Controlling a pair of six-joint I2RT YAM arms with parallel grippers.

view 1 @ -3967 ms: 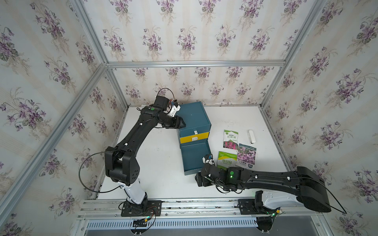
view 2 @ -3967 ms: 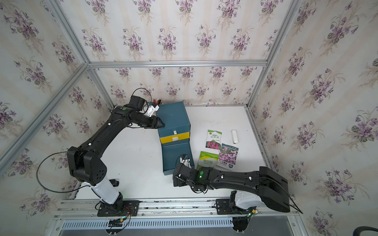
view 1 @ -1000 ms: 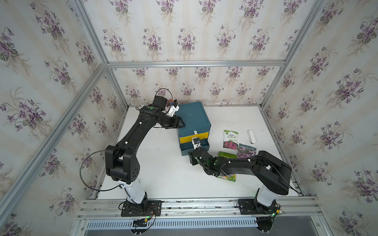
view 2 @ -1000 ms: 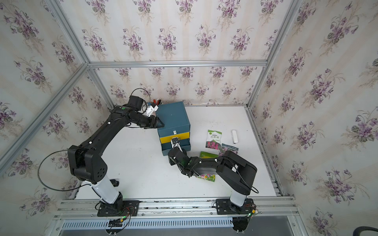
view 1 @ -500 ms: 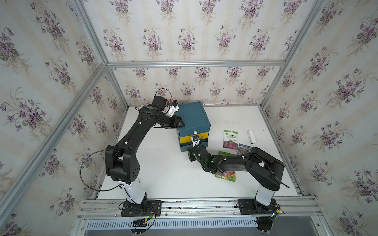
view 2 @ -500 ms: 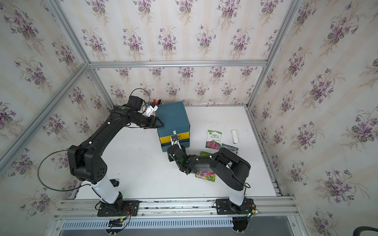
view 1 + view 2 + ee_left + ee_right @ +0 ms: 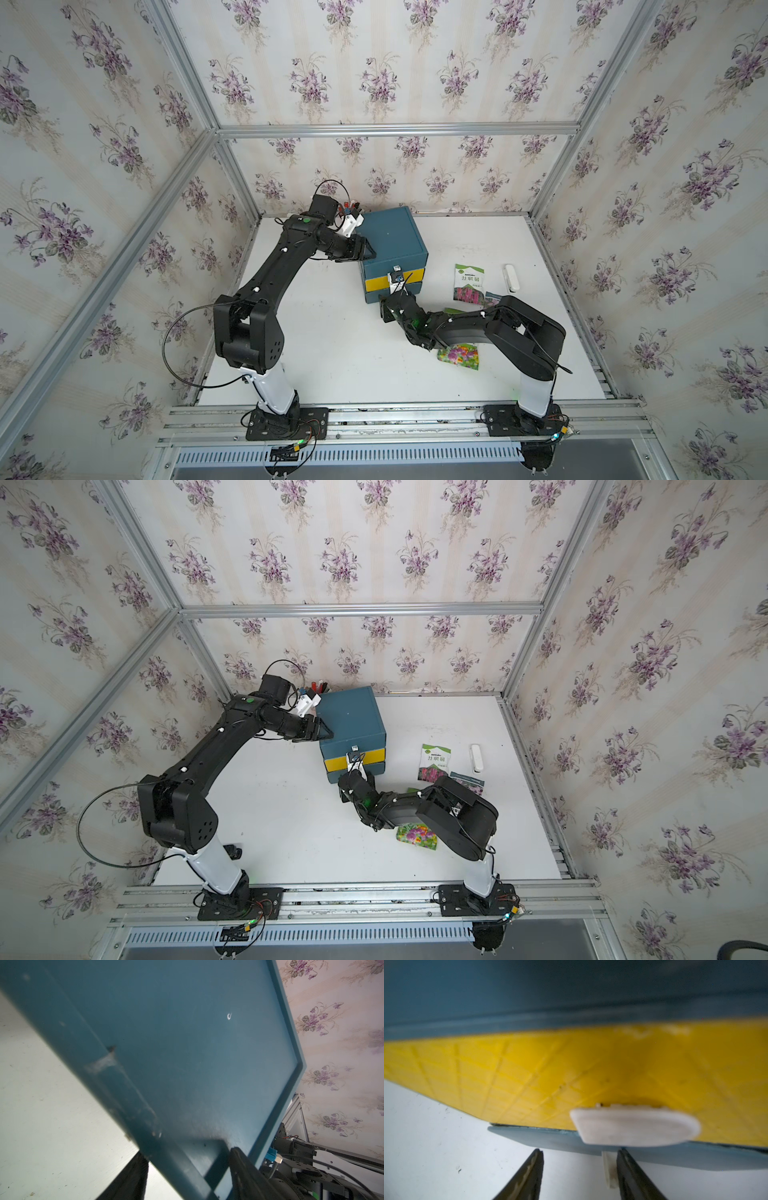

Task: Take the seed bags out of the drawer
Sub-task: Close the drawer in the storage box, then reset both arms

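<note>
Right gripper (image 7: 579,1152) is open, fingers apart at the front of the bottom drawer (image 7: 550,1139). The drawer's small white knob (image 7: 609,1169) sits between them, right against one finger, not pinched. Above it the yellow drawer (image 7: 571,1074) is shut, and its upper knob (image 7: 635,1128) is blurred in the close view. Left gripper (image 7: 189,1152) clamps the cabinet (image 7: 390,237) at the top edge facing the left arm, one finger on the side wall, one on top. Bottom drawer looks pushed in or nearly so, inside hidden. Seed bags (image 7: 468,282) are all out, flat on the white table (image 7: 332,332) beside the cabinet. The green-and-white one is in full view, the dark-topped bag (image 7: 494,298) is half under the right arm, and the flowery bag (image 7: 459,356) is crossed by the forearm, only its ends showing. Thin white stick (image 7: 511,277) lies near them, cannot tell what it is. Purple-flower wallpaper (image 7: 374,62) covers all walls, metal frame (image 7: 395,129) runs along the corners, rail (image 7: 374,415) along the front edge.
</note>
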